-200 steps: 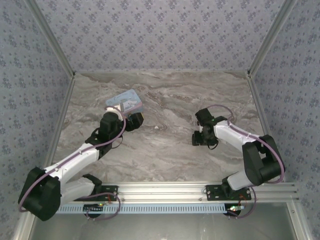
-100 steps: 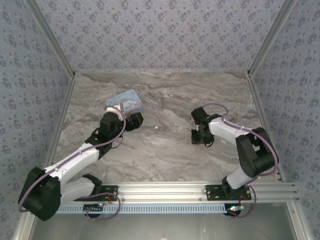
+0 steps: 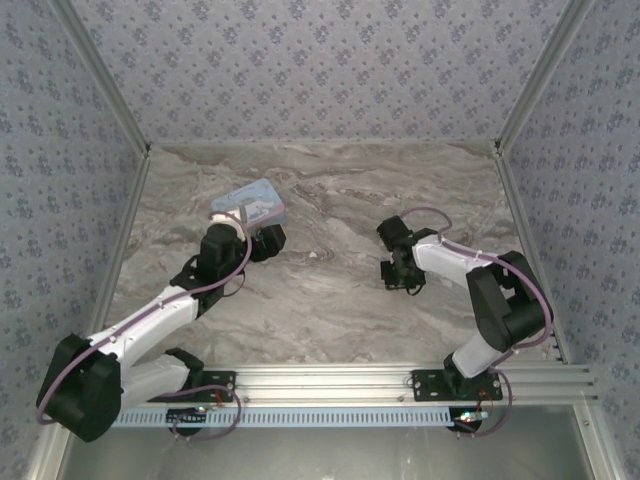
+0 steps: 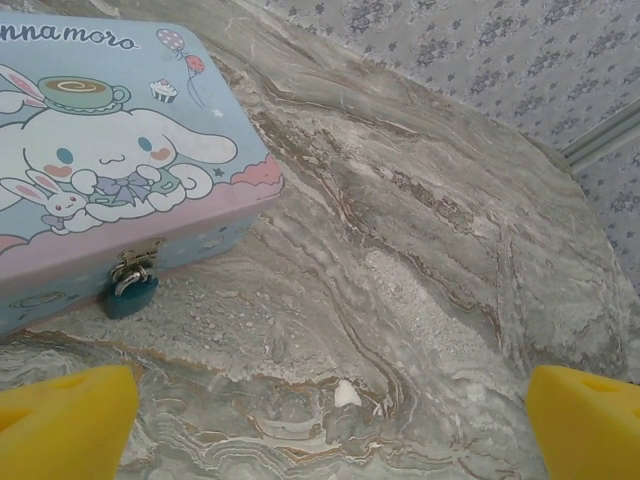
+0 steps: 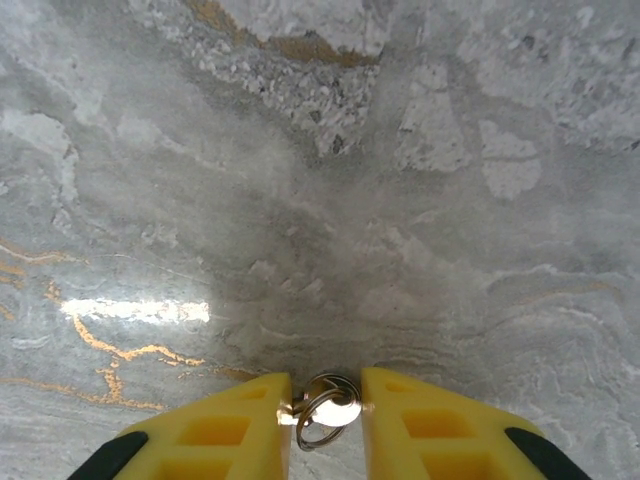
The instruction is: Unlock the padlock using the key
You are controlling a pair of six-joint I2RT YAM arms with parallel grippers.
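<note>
Teal padlock (image 4: pixel 132 295) hangs from the tin's (image 4: pixel 110 150) front hasp, in the table's (image 3: pixel 330 310) far-left part. Left gripper (image 4: pixel 330 405) is spread wide before it. Right gripper (image 5: pixel 325 395), right of centre, pinches the key (image 5: pixel 328 410).

A pale blue rectangular tin box (image 3: pixel 251 202), printed with a white cartoon rabbit, lies flat on the grey-brown marble-patterned counter (image 3: pixel 340 310). A small white fleck (image 4: pixel 346 394) sits on the counter near the tin's front corner. Grey floral-patterned walls (image 3: pixel 320 70) rise behind the tin. A silvery metal rail (image 3: pixel 340 378) runs well in front of it.
</note>
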